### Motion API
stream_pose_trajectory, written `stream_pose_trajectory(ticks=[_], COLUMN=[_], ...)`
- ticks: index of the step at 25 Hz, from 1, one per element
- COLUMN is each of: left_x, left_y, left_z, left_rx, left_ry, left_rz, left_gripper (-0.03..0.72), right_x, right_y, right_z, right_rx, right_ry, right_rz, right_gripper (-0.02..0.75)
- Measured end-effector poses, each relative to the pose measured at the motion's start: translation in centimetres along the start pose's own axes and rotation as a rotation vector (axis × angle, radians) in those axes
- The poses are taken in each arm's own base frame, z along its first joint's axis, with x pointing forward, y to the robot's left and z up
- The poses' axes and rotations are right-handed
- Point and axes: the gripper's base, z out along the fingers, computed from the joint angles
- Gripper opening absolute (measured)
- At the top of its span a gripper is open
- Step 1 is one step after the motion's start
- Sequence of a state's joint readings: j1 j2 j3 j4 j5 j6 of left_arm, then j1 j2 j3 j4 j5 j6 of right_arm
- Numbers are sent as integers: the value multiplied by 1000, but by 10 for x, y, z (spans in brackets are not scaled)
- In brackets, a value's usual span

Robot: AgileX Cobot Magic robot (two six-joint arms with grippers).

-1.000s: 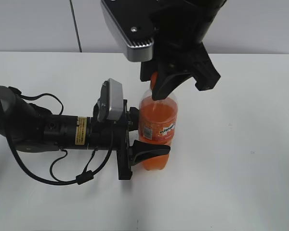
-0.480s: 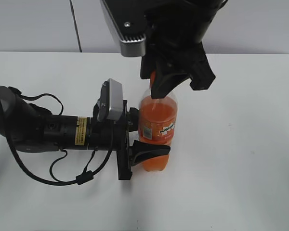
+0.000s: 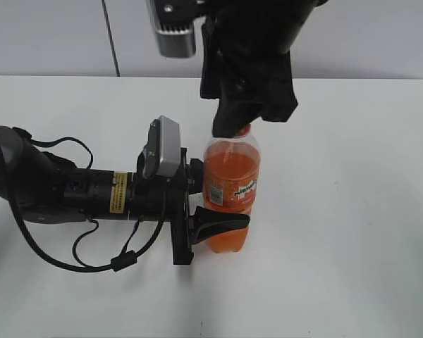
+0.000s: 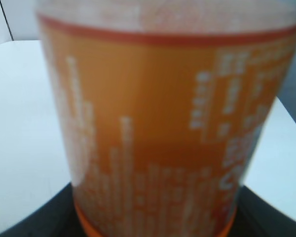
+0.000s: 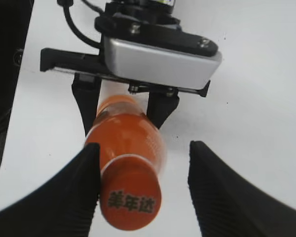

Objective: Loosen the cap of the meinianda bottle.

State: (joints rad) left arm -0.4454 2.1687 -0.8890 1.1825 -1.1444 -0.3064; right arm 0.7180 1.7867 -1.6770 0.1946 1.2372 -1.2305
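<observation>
A: Where's the meinianda bottle (image 3: 230, 191)?
B: Centre frame, upright, clamped by the left gripper (image 3: 213, 204).
A: And the right gripper (image 5: 143, 190)?
B: Spread open around the cap (image 5: 130, 203) (one finger touching, no grip).

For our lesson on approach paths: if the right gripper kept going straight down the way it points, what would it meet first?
Most likely the orange cap of the soda bottle: the right gripper stands open directly above it, one finger on either side. Depth is unclear, so the fingers may slide past the cap onto the bottle's shoulder.
</observation>
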Motion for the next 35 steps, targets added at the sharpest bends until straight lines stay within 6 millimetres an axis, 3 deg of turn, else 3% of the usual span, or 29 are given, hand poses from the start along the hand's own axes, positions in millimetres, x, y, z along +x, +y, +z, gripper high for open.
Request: stream_pose_trajectory(ticks=[10, 16, 22, 25, 29, 35], left_x=[0, 0, 0, 1, 1, 1], left_y=[-1, -1, -1, -1, -1, -1], left_z=[0, 0, 0, 0, 0, 0], left_rx=[9, 11, 11, 10, 10, 8], left_ry=[0, -1, 4, 6, 8, 7], left_rz=[3, 3, 4, 4, 4, 2], left_gripper=[403, 402, 402, 402, 402, 402], right_x=[-21, -20, -11, -11, -10, -2], right_y=[-8, -6, -3, 4, 17, 16], right_z=[-31, -44, -61, -66, -56, -46], right_rx=[33, 16, 101, 135, 116, 174], right_ry=[-169, -194, -193, -191, -140, -85], right_rz=[524, 1105, 1579, 1683, 1750, 1798], right_gripper=[427, 427, 427, 427, 427, 427])
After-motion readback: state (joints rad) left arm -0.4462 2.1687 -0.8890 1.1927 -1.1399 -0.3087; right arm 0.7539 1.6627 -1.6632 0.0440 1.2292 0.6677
